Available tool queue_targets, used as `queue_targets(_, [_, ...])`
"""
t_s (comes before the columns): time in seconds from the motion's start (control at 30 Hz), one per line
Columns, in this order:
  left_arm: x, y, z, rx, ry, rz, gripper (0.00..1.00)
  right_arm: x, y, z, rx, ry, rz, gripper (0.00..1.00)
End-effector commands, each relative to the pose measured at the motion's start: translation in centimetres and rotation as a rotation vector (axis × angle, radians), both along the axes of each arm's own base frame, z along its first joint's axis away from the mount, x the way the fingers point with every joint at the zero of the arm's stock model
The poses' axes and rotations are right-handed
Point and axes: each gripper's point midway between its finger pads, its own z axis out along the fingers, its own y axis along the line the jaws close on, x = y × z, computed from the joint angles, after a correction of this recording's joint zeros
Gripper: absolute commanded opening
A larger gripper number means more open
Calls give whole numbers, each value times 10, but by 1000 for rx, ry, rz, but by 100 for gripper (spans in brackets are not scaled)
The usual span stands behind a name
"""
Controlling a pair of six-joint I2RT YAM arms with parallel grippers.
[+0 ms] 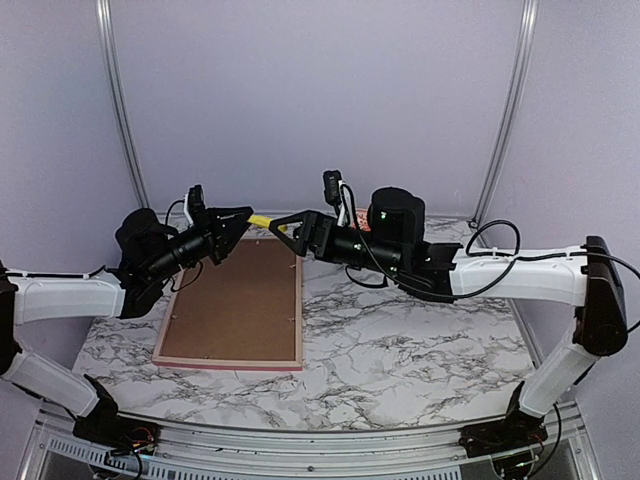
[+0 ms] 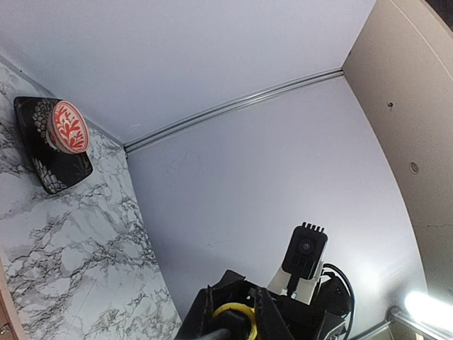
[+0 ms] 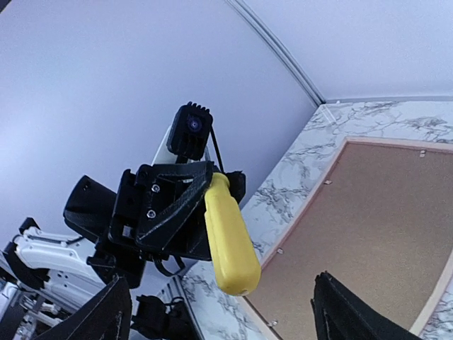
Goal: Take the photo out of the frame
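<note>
The frame (image 1: 230, 364) lies face down on the marble table, its pink border around a brown backing board (image 1: 240, 305). The photo is hidden under that board. Above the frame's far edge my left gripper (image 1: 243, 222) is shut on a yellow-handled tool (image 1: 260, 220). In the right wrist view the yellow handle (image 3: 230, 241) sticks out of the left gripper (image 3: 170, 209) toward the camera. My right gripper (image 3: 226, 319) is open, one finger on each side of the handle's end, touching nothing. The left wrist view shows the tool (image 2: 244, 312) end-on between the left gripper (image 2: 233, 322).
A black dish holding a red-and-white patterned object (image 2: 60, 138) sits at the back of the table, behind the right arm (image 1: 400, 245). Small metal tabs (image 3: 327, 182) line the backing board (image 3: 375, 212). Grey walls stand close behind.
</note>
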Motion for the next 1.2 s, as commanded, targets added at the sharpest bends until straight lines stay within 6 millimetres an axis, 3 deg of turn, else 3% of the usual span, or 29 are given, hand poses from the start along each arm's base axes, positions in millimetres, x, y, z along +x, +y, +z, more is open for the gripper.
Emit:
queue_targets(0.0, [-9,7,50,-124,-140,3,0,-1,12,52,214,9,55,82])
queue_targets(0.33, [-21,-12,40,-101,-138,-40,0,4,21,66,257,-3,58,56])
queue_targets(0.53, [-23,-13,41,-91,-153,-34,0,2,33,59,236,18,80,39])
queue_targets(0.9, [-21,-8,46,-60,-184,0,0,3,31,47,175,47,60,37])
queue_targets(1.17, [-20,-13,45,-56,-182,-20,0,4,32,48,170,50,61,24])
